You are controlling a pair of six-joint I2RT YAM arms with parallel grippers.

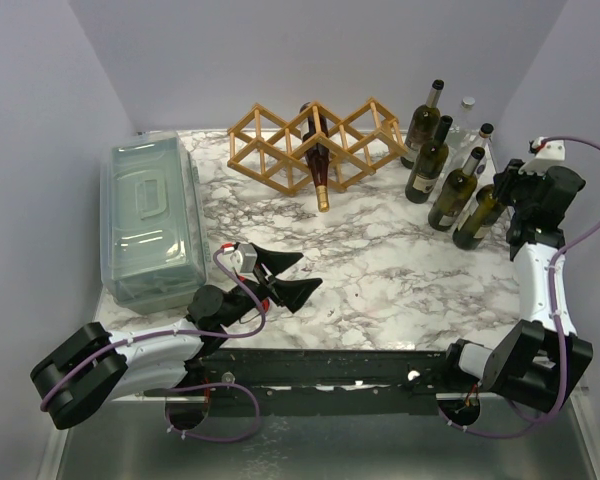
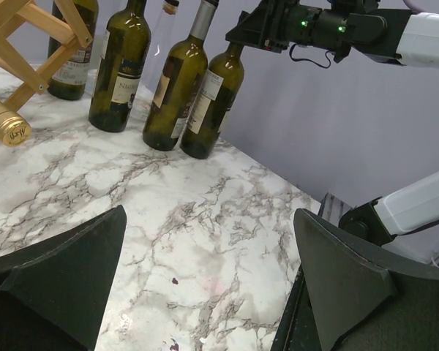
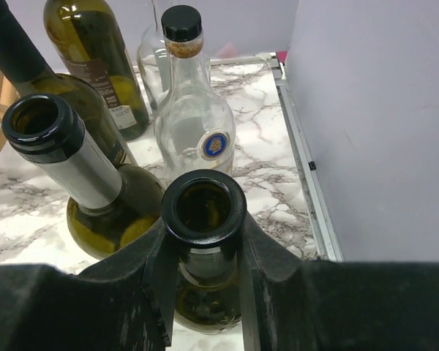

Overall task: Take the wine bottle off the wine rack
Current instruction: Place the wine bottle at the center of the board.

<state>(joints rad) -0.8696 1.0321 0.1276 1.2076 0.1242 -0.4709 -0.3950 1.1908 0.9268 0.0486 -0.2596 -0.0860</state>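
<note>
Wine bottle (image 1: 317, 160) sits racked beyond released left tool (image 1: 280, 275); right tool (image 3: 205, 241) grasps green bottle (image 3: 205, 300).

Both arms wear the same colours: glossy white shells on the long links, black housings at the joints. The left arm (image 1: 150, 350) ends, far back from its jaws, in a fat black drum-shaped housing. The jaws are matte black, broad wedges tapering to blunt tips. Just behind the left jaws sits a small white module (image 1: 242, 256) with a touch of red. A similar white block (image 1: 546, 148) tops the right arm (image 1: 542, 285) behind its jaws. A thin purple cable (image 1: 263, 303) runs back from behind each pair of jaws in loose loops. Behind the right jaws, two green lights (image 2: 304, 23) glow on black casing.
</note>
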